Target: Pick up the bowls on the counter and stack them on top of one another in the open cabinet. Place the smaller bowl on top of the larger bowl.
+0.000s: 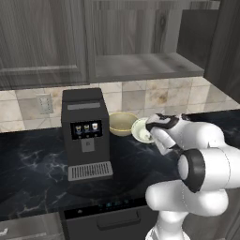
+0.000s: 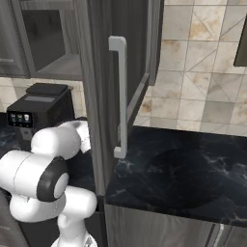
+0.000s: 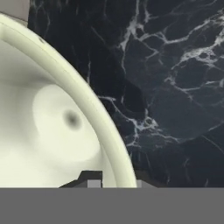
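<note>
Gripper (image 3: 114,183) straddles smaller bowl's (image 3: 52,127) rim on counter (image 3: 175,87); grip undeterminable; no legible writing.

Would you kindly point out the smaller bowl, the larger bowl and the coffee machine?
smaller bowl (image 1: 140,131), left base view, inner wall.
larger bowl (image 1: 122,123), left base view, inside.
coffee machine (image 1: 85,136), left base view, front panel.

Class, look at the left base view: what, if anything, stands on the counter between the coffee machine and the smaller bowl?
The larger bowl stands there, between the coffee machine and the smaller bowl, on the counter, as the left base view shows.
</note>
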Robot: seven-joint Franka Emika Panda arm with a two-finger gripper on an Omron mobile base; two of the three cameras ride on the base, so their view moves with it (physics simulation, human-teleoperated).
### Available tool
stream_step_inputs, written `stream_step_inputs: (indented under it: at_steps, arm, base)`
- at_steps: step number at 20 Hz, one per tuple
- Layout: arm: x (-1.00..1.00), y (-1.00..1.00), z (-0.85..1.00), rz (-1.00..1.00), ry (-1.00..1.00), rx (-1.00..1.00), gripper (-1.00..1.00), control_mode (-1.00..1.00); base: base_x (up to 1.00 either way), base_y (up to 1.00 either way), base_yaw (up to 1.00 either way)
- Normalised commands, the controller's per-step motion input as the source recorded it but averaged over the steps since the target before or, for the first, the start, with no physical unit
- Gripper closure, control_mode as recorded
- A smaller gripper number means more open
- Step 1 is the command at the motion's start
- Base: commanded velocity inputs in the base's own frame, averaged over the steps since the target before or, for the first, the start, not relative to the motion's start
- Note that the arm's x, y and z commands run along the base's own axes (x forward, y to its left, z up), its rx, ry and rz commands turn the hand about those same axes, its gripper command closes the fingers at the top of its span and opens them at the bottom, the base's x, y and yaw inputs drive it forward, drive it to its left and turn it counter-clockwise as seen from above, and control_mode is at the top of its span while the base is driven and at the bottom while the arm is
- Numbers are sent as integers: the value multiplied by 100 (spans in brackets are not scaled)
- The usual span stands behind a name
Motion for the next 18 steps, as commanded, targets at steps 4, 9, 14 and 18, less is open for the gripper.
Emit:
stream_step_inputs:
  at_steps: [4, 9, 14, 18]
  arm:
    - [0, 25, 60, 0, -4, -17, 100, -100]
    - [4, 16, 50, 0, 0, -8, 100, -100]
    - [21, 0, 19, 4, 0, 0, 100, -100]
    - [22, 0, 0, 9, 0, 6, 100, -100]
  base:
    - [0, 0, 0]
    - [0, 0, 0]
    - [0, 0, 0]
    - [0, 0, 0]
